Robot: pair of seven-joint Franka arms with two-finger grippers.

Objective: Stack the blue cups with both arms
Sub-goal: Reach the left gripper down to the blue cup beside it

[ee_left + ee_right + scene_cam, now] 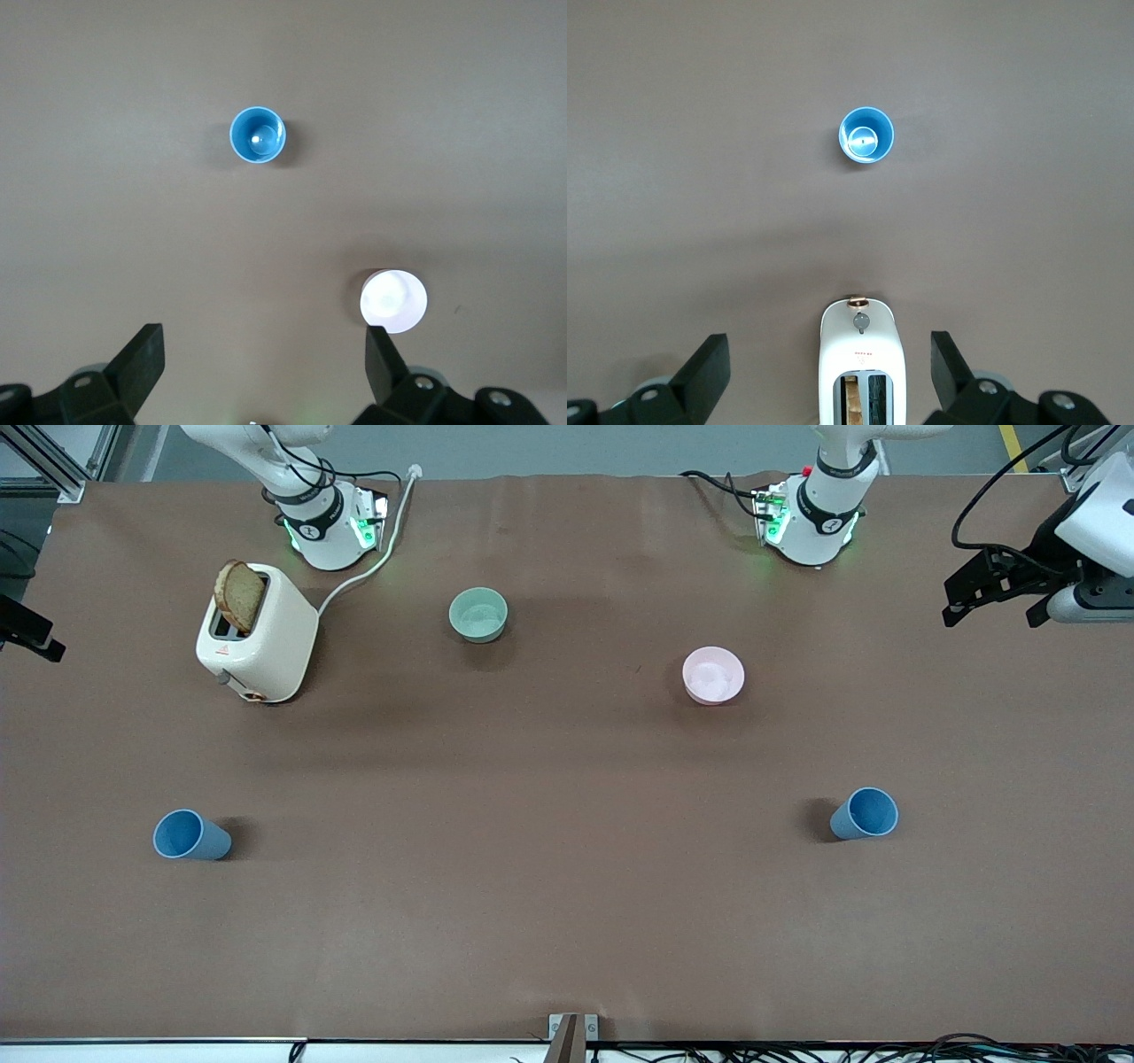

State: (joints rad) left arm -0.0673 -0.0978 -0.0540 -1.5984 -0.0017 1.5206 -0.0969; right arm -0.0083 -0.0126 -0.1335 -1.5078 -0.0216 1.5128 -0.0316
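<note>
Two blue cups stand upright and far apart on the brown table. One cup is toward the right arm's end and also shows in the right wrist view. The other cup is toward the left arm's end and also shows in the left wrist view. My left gripper hangs high over the table at its own end, open and empty. My right gripper is only partly in the front view at its end; it is open and empty, high over the toaster.
A white toaster with a bread slice in it stands near the right arm's base; its cord runs toward that base. A pale green bowl and a pink bowl sit mid-table, farther from the front camera than the cups.
</note>
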